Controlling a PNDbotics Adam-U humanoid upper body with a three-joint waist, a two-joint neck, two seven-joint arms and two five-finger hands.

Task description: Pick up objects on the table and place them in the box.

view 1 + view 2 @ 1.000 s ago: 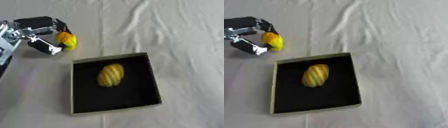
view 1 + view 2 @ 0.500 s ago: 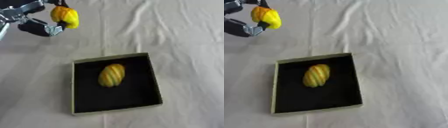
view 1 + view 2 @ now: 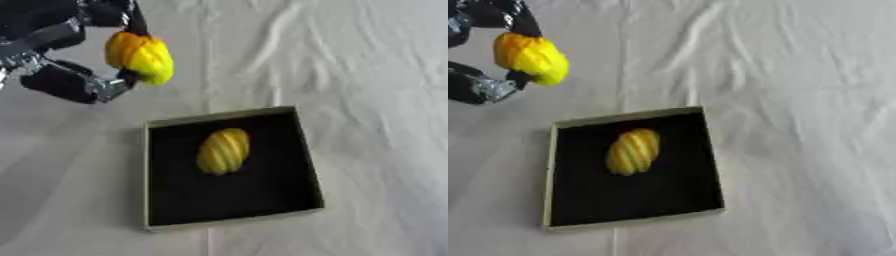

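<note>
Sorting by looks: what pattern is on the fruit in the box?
Yellow with green stripes, clearest in the left eye view.

The shallow rectangular cardboard box with a black inside (image 3: 304, 150) lies open at the top on the bench under a creased white cloth (image 3: 367, 75), with low walls. A yellow, green-striped oval fruit (image 3: 223, 150) takes up its upper middle; bare floor lies all round it. Up left, the left robot hand (image 3: 66, 75) with a yellow-orange fruit (image 3: 140, 57) occupies that corner. Right and far cloth lies bare.
</note>
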